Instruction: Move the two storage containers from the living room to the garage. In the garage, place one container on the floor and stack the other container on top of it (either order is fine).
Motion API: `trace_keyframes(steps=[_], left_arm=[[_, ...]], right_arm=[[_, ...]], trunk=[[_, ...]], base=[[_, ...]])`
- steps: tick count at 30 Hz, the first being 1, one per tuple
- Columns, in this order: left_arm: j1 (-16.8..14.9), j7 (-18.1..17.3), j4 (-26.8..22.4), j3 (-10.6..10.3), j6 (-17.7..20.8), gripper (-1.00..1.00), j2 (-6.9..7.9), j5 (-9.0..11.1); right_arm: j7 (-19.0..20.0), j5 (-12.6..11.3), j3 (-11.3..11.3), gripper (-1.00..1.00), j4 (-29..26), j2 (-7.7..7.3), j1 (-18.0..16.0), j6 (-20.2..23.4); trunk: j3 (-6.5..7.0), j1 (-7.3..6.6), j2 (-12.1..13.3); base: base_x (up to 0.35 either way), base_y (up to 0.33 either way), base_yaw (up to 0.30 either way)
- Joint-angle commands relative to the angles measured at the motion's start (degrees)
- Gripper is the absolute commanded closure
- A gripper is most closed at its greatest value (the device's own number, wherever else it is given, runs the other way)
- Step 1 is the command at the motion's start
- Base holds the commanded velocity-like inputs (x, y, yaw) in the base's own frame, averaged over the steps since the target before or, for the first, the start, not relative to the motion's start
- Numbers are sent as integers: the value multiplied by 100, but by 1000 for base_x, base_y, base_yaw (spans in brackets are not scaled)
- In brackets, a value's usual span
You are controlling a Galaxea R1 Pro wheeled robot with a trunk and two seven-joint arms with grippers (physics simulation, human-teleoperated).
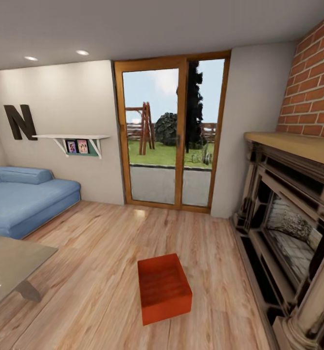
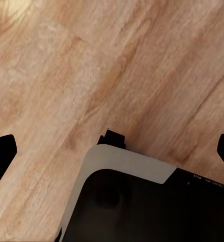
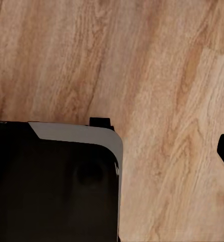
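Storage container [image 1: 164,288] sits on the head view's plank floor [image 1: 99,253].

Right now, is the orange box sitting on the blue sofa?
No, the storage container sits on the wood floor, apart from the sofa.

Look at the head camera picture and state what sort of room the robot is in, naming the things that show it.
Most likely a home living room: a blue sofa stands by the wall, an ornate fireplace sits under a brick column, and wood-framed glass doors open onto a garden. One orange-red storage container sits on the light wood plank floor.
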Motion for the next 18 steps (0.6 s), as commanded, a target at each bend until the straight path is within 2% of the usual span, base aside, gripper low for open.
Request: trace_keyframes(steps=[1, 18], left_arm=[[-5, 8, 5, 21, -18, -100, -1, 13], [-5, 8, 6, 20, -18, -100, -1, 13]], right_arm=[[-2, -57, 50, -100, 17, 2, -7, -34], [0, -54, 57, -100, 17, 2, -7, -34]], trunk=[[-7, 4, -4], [-7, 4, -4]], base=[[315, -102, 268], [315, -102, 268]])
